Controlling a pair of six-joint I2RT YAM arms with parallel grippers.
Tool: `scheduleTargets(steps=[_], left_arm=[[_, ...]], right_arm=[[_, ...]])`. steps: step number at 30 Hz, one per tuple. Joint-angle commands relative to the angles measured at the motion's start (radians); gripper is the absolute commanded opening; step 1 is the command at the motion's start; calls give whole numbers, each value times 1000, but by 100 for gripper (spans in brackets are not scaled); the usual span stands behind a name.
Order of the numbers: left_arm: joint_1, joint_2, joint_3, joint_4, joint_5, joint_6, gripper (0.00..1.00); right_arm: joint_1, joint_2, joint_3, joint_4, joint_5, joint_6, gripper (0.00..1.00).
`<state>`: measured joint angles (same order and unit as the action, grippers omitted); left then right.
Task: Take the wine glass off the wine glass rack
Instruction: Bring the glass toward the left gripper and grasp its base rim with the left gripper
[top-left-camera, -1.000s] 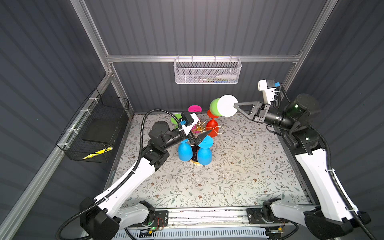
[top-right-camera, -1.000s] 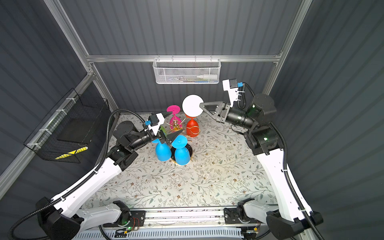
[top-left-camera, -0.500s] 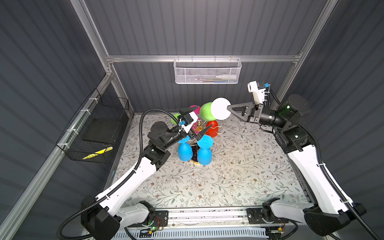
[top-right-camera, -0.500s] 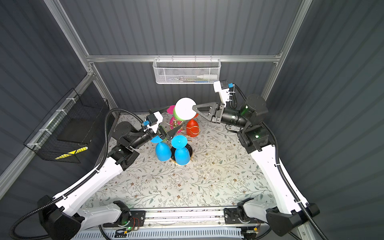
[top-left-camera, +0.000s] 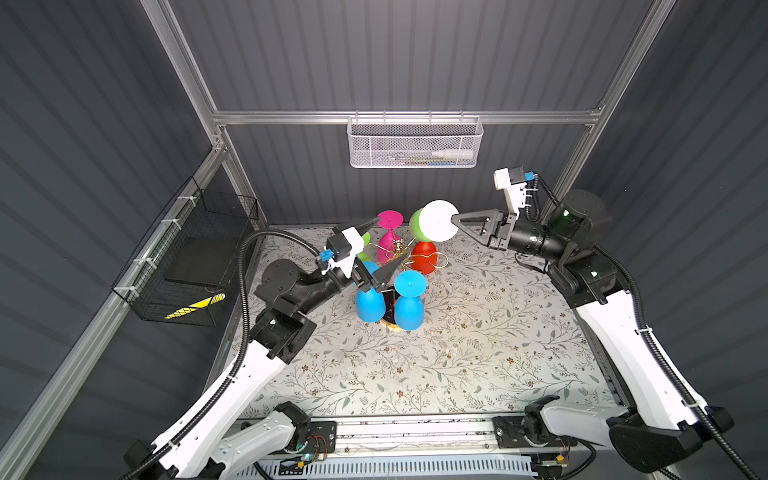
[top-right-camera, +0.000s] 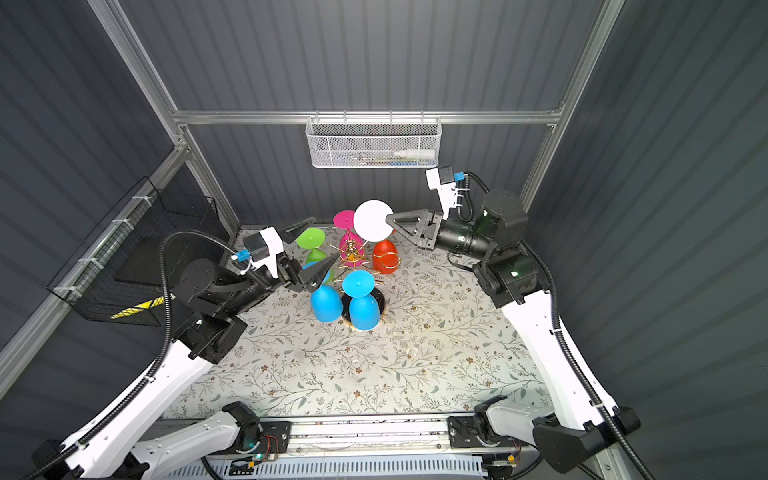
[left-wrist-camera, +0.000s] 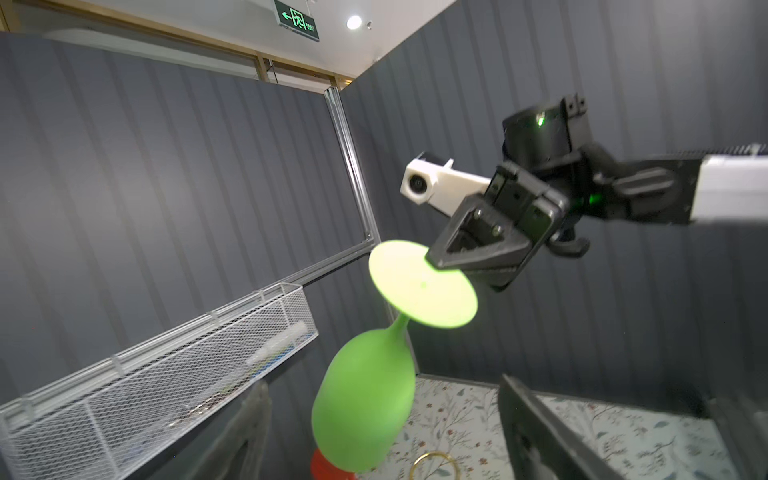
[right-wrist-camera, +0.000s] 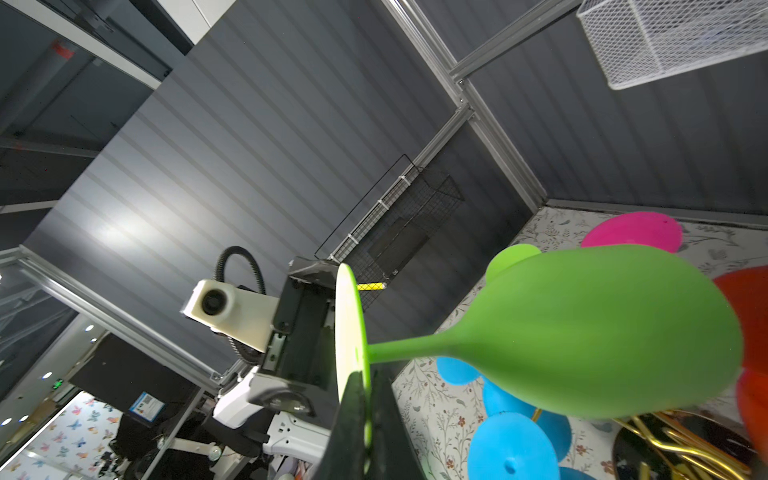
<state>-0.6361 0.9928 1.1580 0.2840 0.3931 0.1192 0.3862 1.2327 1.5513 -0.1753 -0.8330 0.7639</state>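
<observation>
High over the back of the flowered mat (top-left-camera: 457, 353), my right pincer (top-left-camera: 455, 219) is clamped on the edge of the flat round foot of the matte lime-green wine glass (top-left-camera: 432, 221). The right wrist view shows that thin disc edge-on between my black fingers (right-wrist-camera: 345, 436). The glass hangs tilted, foot uppermost, its bowl slanting down and away from that pincer toward the thin gold wire wine glass rack (top-left-camera: 397, 249), which stands on a round black base (top-right-camera: 379, 297) near the back of the mat. The bowl sits just above an upside-down red glass (top-left-camera: 424, 258) on the rack; whether the two touch I cannot tell. My left pincer (top-right-camera: 326, 237) stands wide on the other side of the rack and grips nothing. In both top views a second lime-green glass (top-right-camera: 310, 238) shows between its two fingers, but I cannot tell whether they reach around it or pass above it. A hot-pink glass (top-left-camera: 388, 239) hangs mouth down at the back of the rack, and two sky-blue glasses (top-left-camera: 369, 305) (top-left-camera: 409, 311) hang mouth down at its front. Further out, a white mesh basket (top-left-camera: 413, 143) hangs on the back wall and a black wire basket (top-left-camera: 195, 257) on the left wall.
</observation>
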Motion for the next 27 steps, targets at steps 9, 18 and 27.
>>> scheduleTargets(steps=[9, 18, 27], left_arm=[[9, 256, 430, -402, 163, -381, 72], [201, 345, 389, -105, 501, -805, 65], [201, 401, 392, 51, 618, -949, 62]], right_arm=[[25, -16, 10, -24, 69, -210, 0], [27, -44, -25, 7, 87, -247, 0], [31, -23, -13, 30, 97, -255, 0]])
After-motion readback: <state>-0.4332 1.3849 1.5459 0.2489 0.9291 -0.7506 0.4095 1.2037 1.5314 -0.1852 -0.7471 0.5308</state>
